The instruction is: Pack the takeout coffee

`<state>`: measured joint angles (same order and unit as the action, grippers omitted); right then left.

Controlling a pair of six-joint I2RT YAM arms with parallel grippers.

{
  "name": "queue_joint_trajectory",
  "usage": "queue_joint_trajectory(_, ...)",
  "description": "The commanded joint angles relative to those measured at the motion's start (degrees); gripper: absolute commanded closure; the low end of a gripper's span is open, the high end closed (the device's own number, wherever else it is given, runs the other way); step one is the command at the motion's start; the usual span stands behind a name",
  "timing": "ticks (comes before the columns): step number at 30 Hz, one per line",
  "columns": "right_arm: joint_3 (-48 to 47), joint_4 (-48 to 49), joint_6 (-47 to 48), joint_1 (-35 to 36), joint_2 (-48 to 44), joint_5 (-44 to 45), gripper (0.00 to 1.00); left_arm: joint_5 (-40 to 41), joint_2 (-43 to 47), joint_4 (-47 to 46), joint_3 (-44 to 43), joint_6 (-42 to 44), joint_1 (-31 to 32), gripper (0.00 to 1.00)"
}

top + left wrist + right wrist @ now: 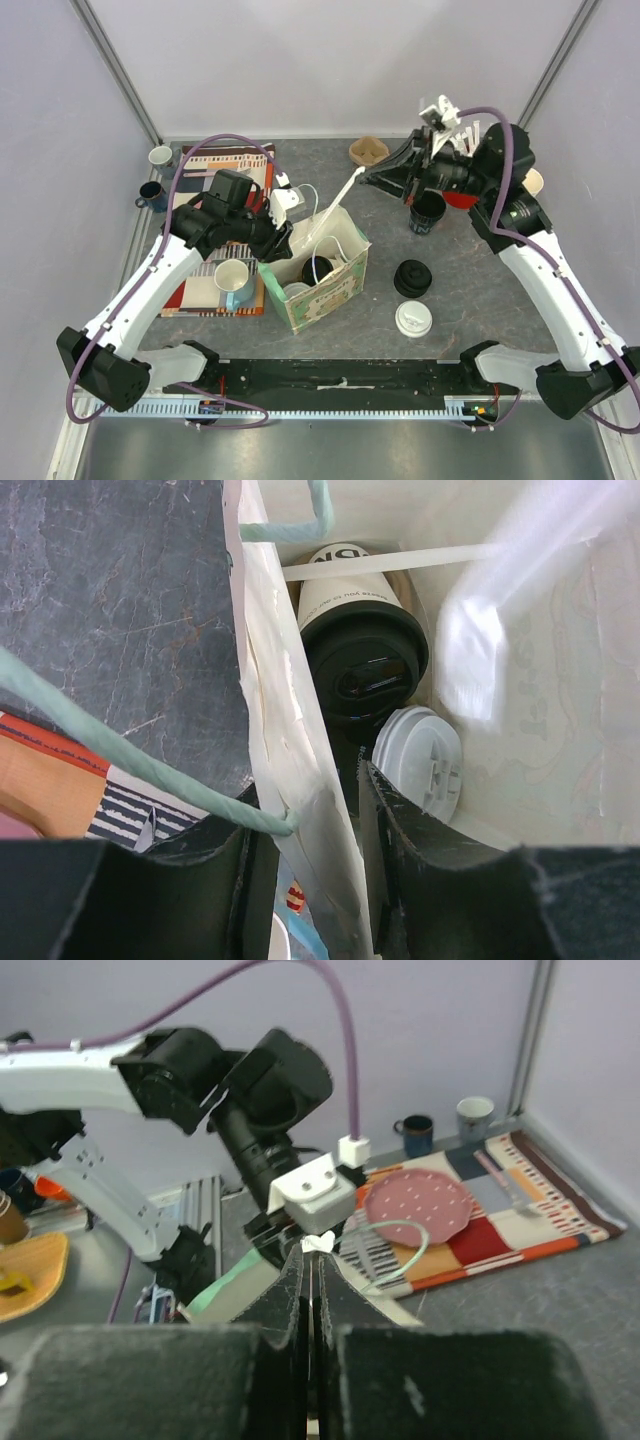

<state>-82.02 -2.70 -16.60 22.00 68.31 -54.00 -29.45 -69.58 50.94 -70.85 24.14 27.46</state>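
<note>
A paper bag (335, 285) stands open mid-table. Inside it, the left wrist view shows a white-lidded takeout coffee (420, 760) beside a pale cup with a black lid (365, 670). A loose white lid lies on the table right of the bag. My left gripper (280, 238) (310, 780) is shut on the bag's left wall (290, 770), one finger inside and one outside. My right gripper (365, 177) (313, 1250) is shut on a white wrapped straw (335, 208), holding it up and to the right; the straw's end (320, 1243) shows at its tips.
A lidless black cup (427, 212) and a loose black lid (412, 278) sit right of the bag. A striped placemat (225, 160) at the left holds a mug (232, 280) and a pink plate (415, 1205). Two mugs (160, 156) stand back left. A brown holder (368, 150) is at the back.
</note>
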Motion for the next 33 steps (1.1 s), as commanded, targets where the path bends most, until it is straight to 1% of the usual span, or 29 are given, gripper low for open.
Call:
queue_joint_trajectory(1, -0.34, -8.62, 8.77, 4.88, 0.15, 0.99, 1.0, 0.62, 1.38, 0.22, -1.05, 2.14, -0.04, 0.58)
queue_joint_trajectory(3, -0.07, -8.64, 8.52, 6.38, 1.9, 2.84, 1.0, 0.8, 1.29, 0.3, -1.05, 2.31, -0.04, 0.58)
queue_joint_trajectory(5, 0.37, -8.2, 9.3, 9.63, 3.22, 5.99, 1.0, 0.71, 1.29, 0.3, -1.13, 2.31, -0.04, 0.58)
queue_joint_trajectory(7, 0.28, -8.46, 10.88, 12.35, 5.42, 7.15, 1.0, 0.54, 1.46, 0.21, -1.05, 2.31, -0.04, 0.58)
queue_joint_trajectory(11, -1.12, -9.34, 11.59, 13.51, 9.11, 8.82, 1.0, 0.62, 1.9, 0.21, -0.52, 2.49, -0.04, 0.58)
queue_joint_trajectory(20, -1.92, -12.59, 13.61, 14.83, 13.6, 12.42, 1.0, 0.45, 2.17, -0.05, 0.1, 2.31, -0.04, 0.58)
queue_joint_trajectory(21, -1.92, -13.29, 13.7, 14.83, 13.77, 12.86, 0.83, 0.45, 2.17, -0.05, 0.1, 2.31, -0.04, 0.58)
queue_joint_trajectory(22, -2.0, -13.73, 13.87, 14.83, 13.78, 14.08, 0.73, 0.36, 2.17, -0.05, 0.1, 2.23, -0.04, 0.58)
queue_joint_trajectory(23, -2.01, -14.17, 14.57, 14.91, 13.6, 14.62, 0.66, 0.36, 2.08, -0.05, 0.1, 2.14, -0.04, 0.58)
queue_joint_trajectory(24, -2.18, -15.05, 15.01, 14.74, 13.25, 15.32, 0.56, 0.45, 2.08, -0.05, 0.01, 2.23, -0.04, 0.58)
queue_joint_trajectory(27, -2.62, -15.84, 16.15, 14.83, 12.11, 18.39, 0.45, 0.62, 2.08, -0.14, 0.01, 2.31, -0.04, 0.56)
queue_joint_trajectory(29, -3.06, -16.11, 16.25, 14.83, 11.41, 20.32, 0.42, 0.71, 2.17, -0.14, -0.08, 2.31, -0.04, 0.55)
queue_joint_trajectory(32, -4.29, -16.81, 17.83, 14.83, 10.44, 22.7, 0.27, 0.89, 2.35, -0.14, 0.01, 2.31, -0.04, 0.52)
queue_joint_trajectory(33, -4.9, -17.16, 18.18, 14.83, 10.35, 24.54, 0.12, 1.06, 2.43, -0.05, 0.01, 2.14, -0.04, 0.5)
